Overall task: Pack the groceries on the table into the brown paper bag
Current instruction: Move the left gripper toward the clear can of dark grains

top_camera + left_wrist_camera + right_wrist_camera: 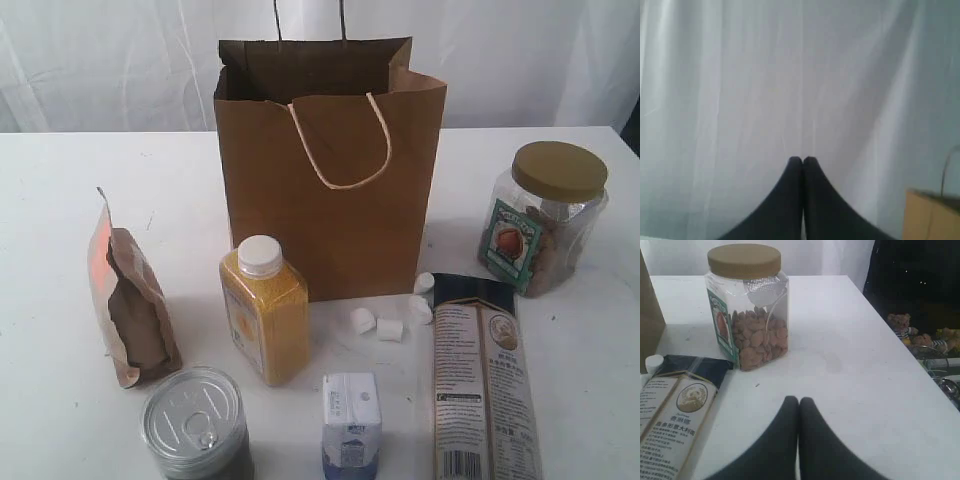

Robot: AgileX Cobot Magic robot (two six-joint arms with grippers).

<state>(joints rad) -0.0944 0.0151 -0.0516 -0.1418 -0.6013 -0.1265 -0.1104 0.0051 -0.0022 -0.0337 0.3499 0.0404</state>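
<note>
The brown paper bag [330, 170] stands upright and open at the middle back of the table [60, 420]. In front of it stand a yellow white-capped bottle [265, 312], a silver pull-tab can [195, 420], a white-blue carton [351, 418] and several marshmallows [390, 328]. A brown-orange pouch [130, 300] stands at the left. A long dark-topped packet [485, 385] lies at the right, and the gold-lidded jar [542, 215] stands behind it. No arm shows in the exterior view. My left gripper [802, 160] is shut and empty, facing a white curtain. My right gripper [799, 401] is shut and empty over bare table, short of the jar [747, 305].
The table's right edge [900, 355] runs close to the jar, with a dark area and stuffed toys [902, 325] beyond it. A white curtain [100, 60] hangs behind the table. A corner of the bag [932, 217] shows in the left wrist view.
</note>
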